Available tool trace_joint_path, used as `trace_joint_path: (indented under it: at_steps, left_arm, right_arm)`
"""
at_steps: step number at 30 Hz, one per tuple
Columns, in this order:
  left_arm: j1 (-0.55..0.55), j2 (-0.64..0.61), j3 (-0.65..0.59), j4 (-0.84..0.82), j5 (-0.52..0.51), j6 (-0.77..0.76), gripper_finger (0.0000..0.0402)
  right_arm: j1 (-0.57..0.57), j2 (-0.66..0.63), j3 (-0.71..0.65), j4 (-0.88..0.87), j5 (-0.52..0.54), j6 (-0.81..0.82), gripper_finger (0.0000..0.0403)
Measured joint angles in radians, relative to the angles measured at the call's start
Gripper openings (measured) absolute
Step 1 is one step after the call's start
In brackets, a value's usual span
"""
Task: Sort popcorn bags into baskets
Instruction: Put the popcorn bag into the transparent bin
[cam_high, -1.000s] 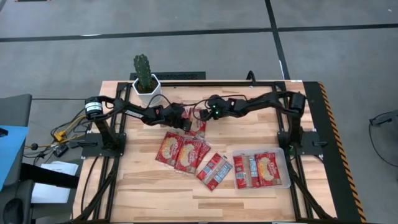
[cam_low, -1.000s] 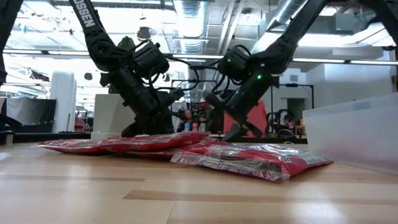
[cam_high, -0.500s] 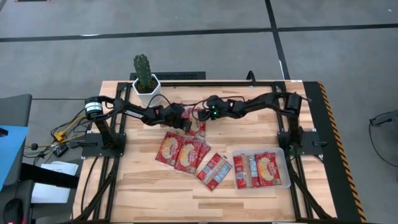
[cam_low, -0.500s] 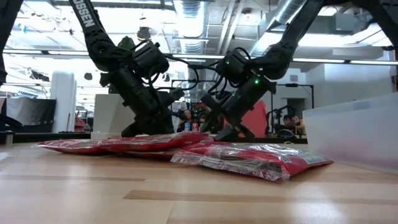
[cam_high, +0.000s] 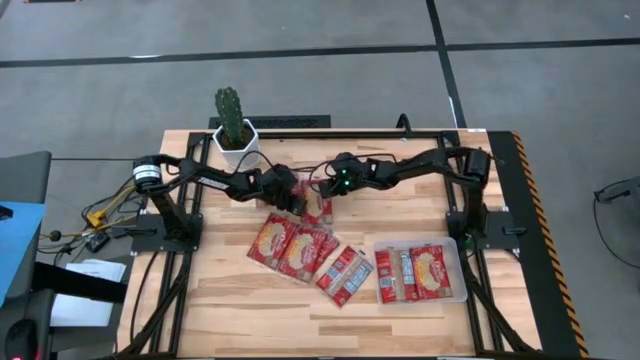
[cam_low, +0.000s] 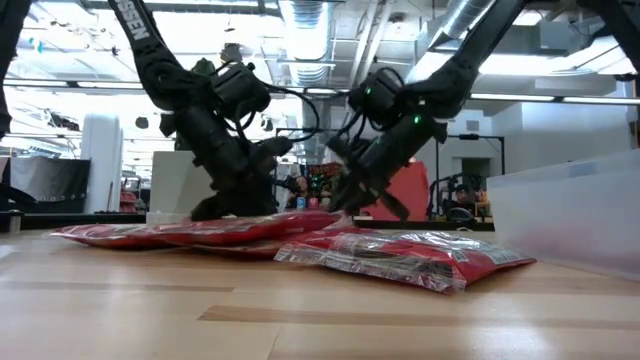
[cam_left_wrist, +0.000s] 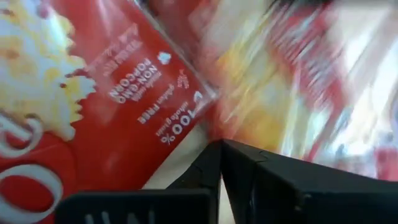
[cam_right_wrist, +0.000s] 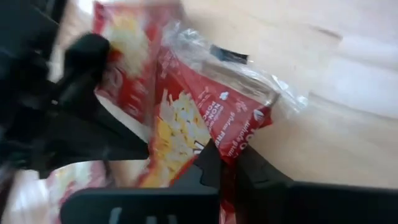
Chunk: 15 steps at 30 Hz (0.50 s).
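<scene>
Both arms reach in toward the middle of the table (cam_high: 230, 300), back half, and their wrists nearly meet. The left gripper (cam_high: 292, 200) angles down from the left side onto a popcorn bag (cam_high: 318, 206) lying just behind the loose group; in its wrist view the two dark fingers (cam_left_wrist: 249, 168) sit pressed together at the packet's edge, closed, though I cannot tell whether any foil is caught between them. The right gripper (cam_high: 322, 192) comes in from the right side, tilted down at the same bag, and its wrist view shows the fingers (cam_right_wrist: 214, 165) pinched on the red corner of that packet, which looks lifted at that end in the low view.

In front of them, two bags (cam_high: 288, 243) lie overlapping near the centre, with a third bag (cam_high: 345, 275) just beside them toward the front edge. The clear basket (cam_high: 458, 262) sits near the right front corner, holding two packets (cam_high: 412, 273) side by side. A cactus in a white pot (cam_high: 235, 135) stands at the back edge, left of the arms.
</scene>
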Motion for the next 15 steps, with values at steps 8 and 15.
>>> trace_joint_path:
  at_steps: [8, 15]
  left_arm:
    - [0.0, -0.185, -0.001, -0.081, 0.014, -0.001, 0.0]
    - [0.0, -0.315, 0.0, -0.136, 0.004, 0.007, 0.0]
  right_arm:
    - [-0.059, -0.166, 0.0, -0.158, -0.022, -0.079, 0.0015]
    - [-0.069, -0.423, 0.002, -0.472, -0.103, -0.196, 0.0015]
